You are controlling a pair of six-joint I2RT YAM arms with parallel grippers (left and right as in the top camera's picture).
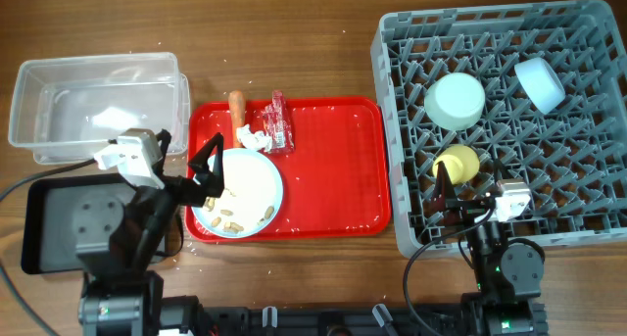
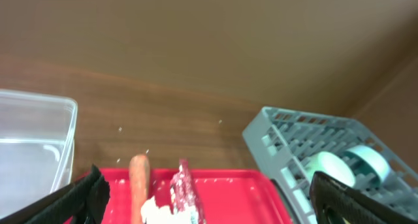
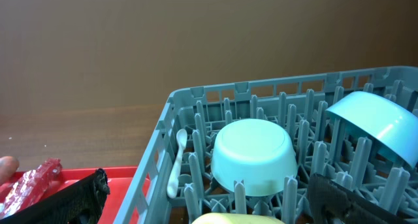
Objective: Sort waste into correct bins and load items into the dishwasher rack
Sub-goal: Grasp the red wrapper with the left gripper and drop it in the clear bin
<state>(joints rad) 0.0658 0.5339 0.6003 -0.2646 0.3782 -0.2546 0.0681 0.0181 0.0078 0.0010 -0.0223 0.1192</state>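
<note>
The pale-blue plate (image 1: 250, 191) with beige crumbs (image 1: 231, 218) sits on the red serving tray. Behind it lie the orange-brown stick (image 1: 237, 105) (image 2: 138, 185), the white tissue (image 1: 255, 138) (image 2: 157, 212) and the red wrapper (image 1: 279, 122) (image 2: 181, 192). My left gripper (image 1: 208, 172) (image 2: 209, 204) is open and empty at the plate's left rim. The grey rack (image 1: 392, 130) (image 3: 157, 159) holds an upturned light-blue bowl (image 1: 456, 101) (image 3: 253, 155), the yellow-green bowl (image 1: 457, 164) (image 3: 238, 219) and the white spoon (image 3: 175, 165). My right gripper (image 1: 462, 186) (image 3: 219, 201) is open and empty above the yellow-green bowl.
The clear tub (image 1: 98, 101) (image 2: 32, 139) stands at the back left and the black tray (image 1: 54, 223) in front of it, under my left arm. The red serving tray (image 1: 333, 169) lies in the middle. A second pale-blue bowl (image 1: 541, 83) (image 3: 375, 123) leans in the rack.
</note>
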